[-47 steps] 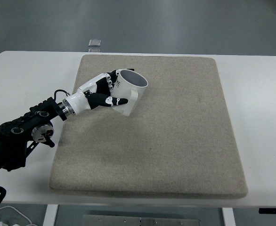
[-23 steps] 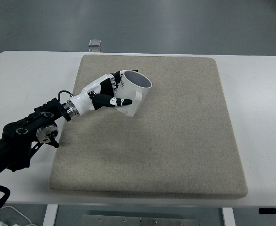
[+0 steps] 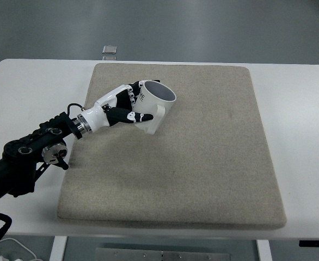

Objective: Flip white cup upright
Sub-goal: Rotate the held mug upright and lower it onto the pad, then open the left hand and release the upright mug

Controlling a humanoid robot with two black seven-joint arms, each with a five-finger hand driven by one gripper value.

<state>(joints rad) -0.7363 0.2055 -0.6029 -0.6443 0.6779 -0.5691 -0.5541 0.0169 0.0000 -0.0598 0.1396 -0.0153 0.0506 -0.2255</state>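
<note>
Gripping the white cup [image 3: 153, 106], your left hand [image 3: 117, 107] had fingers wrapped around its side. The cup sat tilted, mouth up, on the mat's [image 3: 203, 163] far left.

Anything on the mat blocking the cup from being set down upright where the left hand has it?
Nothing visible. The left hand grips the white cup, tilted with its opening up and to the right. The beige mat around and under it is bare. The only other item, a small object, lies off the mat at the table's far edge.

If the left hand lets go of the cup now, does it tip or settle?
The cup leans, mouth up-right, in the left hand, so it may tip rather than settle. Its round wall could roll, though the mat looks grippy. It looks rigid and glossy, perhaps slippery.
</note>
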